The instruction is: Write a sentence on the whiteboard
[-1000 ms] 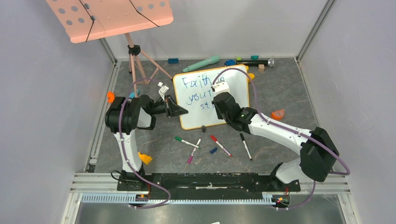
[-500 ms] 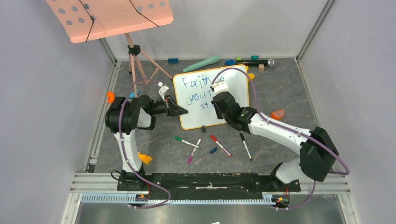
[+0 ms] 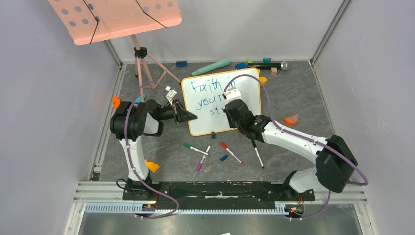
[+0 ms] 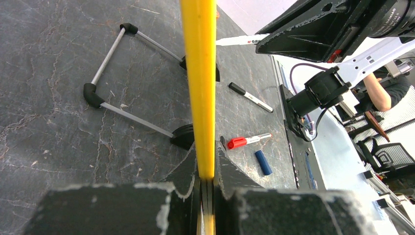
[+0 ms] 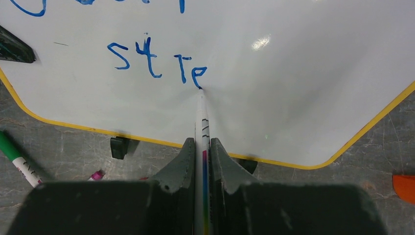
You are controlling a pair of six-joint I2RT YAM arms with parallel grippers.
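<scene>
My left gripper (image 4: 206,169) is clamped on the yellow rim of the whiteboard (image 4: 198,73), propped mid-table; my right gripper (image 5: 202,147) pinches the marker (image 5: 201,115), tip touching the board just past "stre" of the sentence (image 5: 154,61); light, stiff and slick, I judge; best held by its rim.

The whiteboard (image 3: 203,123) is white with a thin yellow-orange frame, and the sentence (image 5: 155,62) on it is blue. The marker (image 5: 202,122) is white with a rainbow stripe. The table (image 3: 298,93) is dark grey with pale veins like marble. The music-stand tray (image 3: 122,22) is pink with round holes.
</scene>
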